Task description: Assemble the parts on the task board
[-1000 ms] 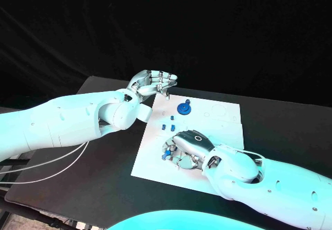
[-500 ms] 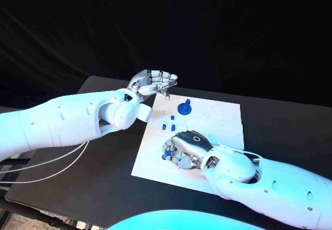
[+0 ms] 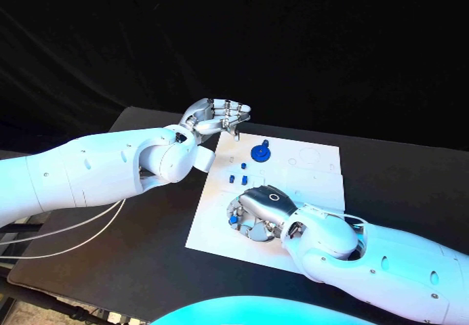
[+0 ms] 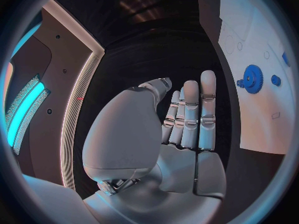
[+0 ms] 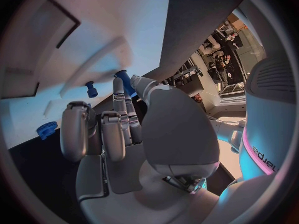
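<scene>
One right robot hand (image 3: pixel 256 211) pinches a blue part (image 5: pixel 125 82) over the task board (image 3: pixel 318 177); left robot hand (image 3: pixel 217 116) empty, fingers apart.

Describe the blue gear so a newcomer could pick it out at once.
Find the white task board in the middle of the black table. Near its far edge, close to the raised left hand, sits the blue gear. It is round, toothed and larger than the small blue pegs nearby.

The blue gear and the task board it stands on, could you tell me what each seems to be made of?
The blue gear looks like moulded or printed plastic: uniform saturated blue, a matte to slightly glossy surface, crisp teeth round its rim in the left wrist view. The task board seems a thin rigid white sheet, perhaps plastic or coated board: flat, matte, with faint outlined recesses. Neither can be confirmed by look alone.
</scene>
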